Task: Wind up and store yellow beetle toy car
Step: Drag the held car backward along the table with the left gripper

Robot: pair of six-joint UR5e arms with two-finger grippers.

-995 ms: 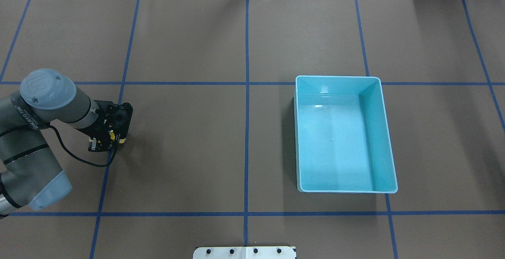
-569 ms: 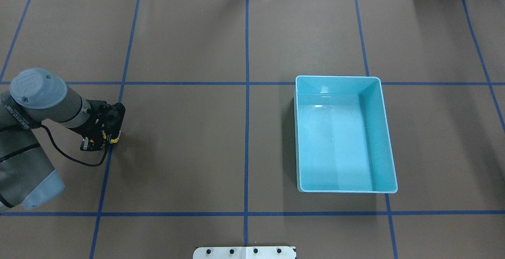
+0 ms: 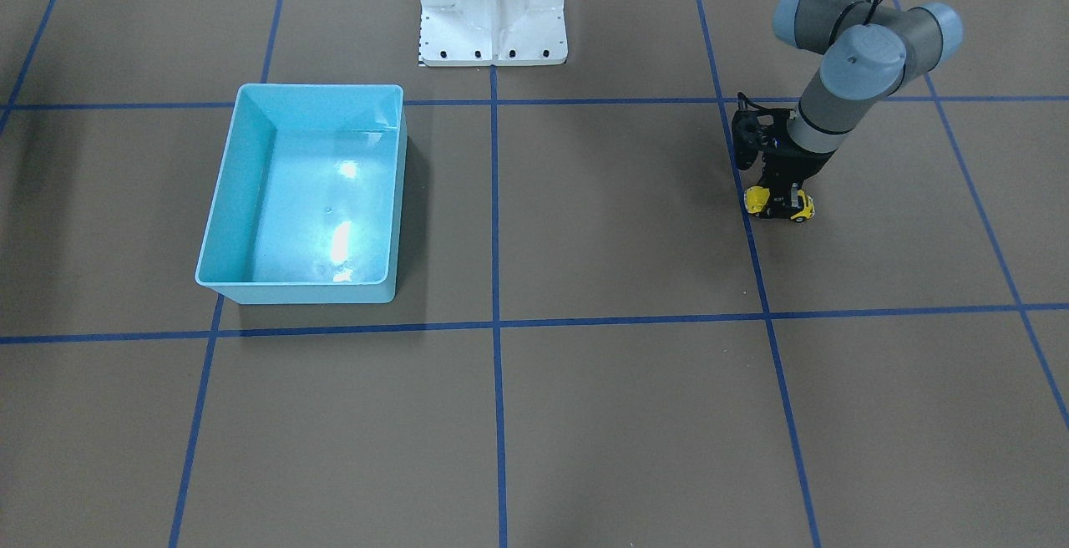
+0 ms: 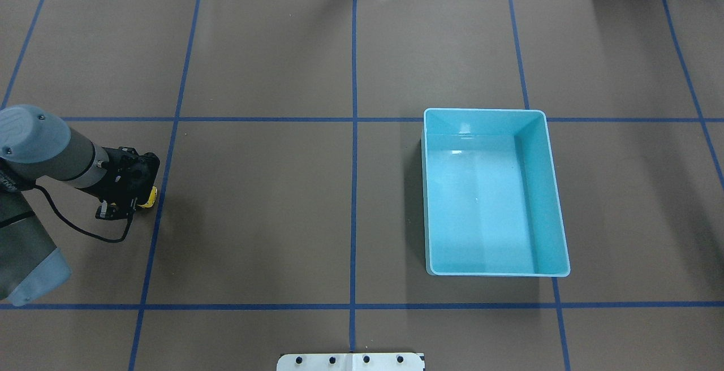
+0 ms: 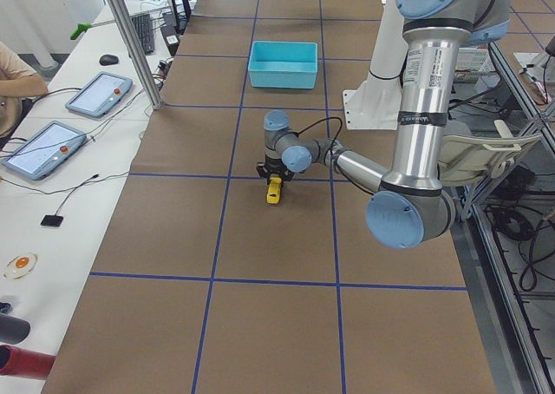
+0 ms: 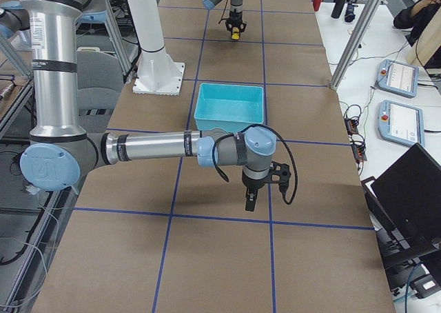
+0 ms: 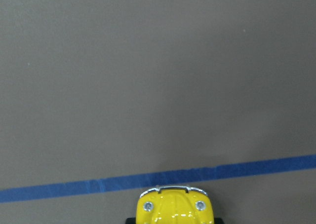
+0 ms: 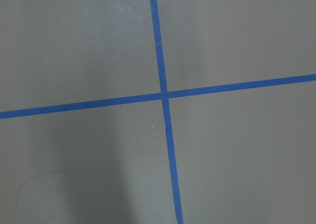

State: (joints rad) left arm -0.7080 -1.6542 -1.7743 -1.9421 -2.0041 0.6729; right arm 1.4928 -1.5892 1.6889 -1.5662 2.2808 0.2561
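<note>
Brown table (image 4: 271,218), blue tape grid (image 4: 354,190); left hand (image 3: 780,207) grips yellow car (image 3: 757,199).

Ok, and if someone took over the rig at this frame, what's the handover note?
Left gripper shut on the yellow beetle toy car, down at the table by a blue tape line.
Right gripper hangs over the table, apart from the light-blue bin; open or shut cannot be told.
Bin empty.
Done: car gripped. Left: winding cannot be judged; then carry car to bin and release.
</note>
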